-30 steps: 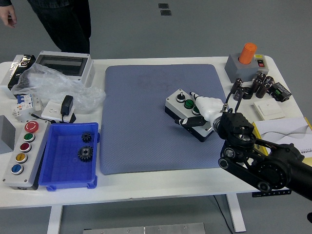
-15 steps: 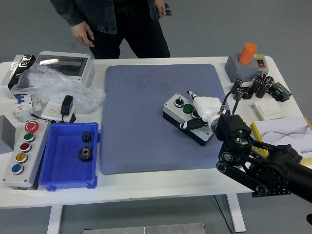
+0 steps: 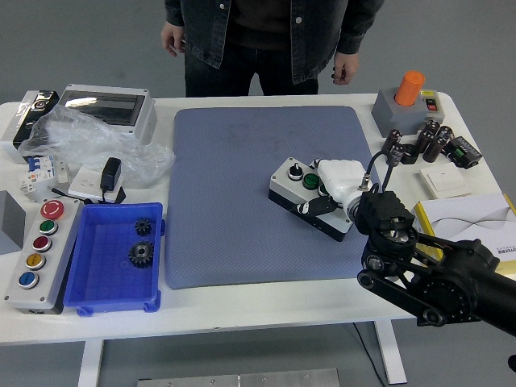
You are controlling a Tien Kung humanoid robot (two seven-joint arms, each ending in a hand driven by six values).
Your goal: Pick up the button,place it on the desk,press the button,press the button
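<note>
The button box [image 3: 310,198] is on the blue mat [image 3: 234,185] covering the bench [image 3: 242,310], its right half under the right hand [image 3: 339,184]; grip cannot be judged.

The grey button box [image 3: 309,197] is lying tilted on the blue-grey mat [image 3: 242,185], toward the mat's right side, a black knob and a green button showing on its top. The right hand [image 3: 340,187], white-covered, is over the box's right half, with a black finger [image 3: 321,208] lying along its near side; grip cannot be judged. The black right arm [image 3: 435,278] is reaching in from the mat's lower right. A person [image 3: 270,40] in a dark jacket is standing beyond the mat's far edge, both hands hanging at the sides. Left of the mat, a blue tray [image 3: 89,270] is holding two black gears [image 3: 140,255]. A multi-button panel [image 3: 36,251] is sitting further left.
</note>
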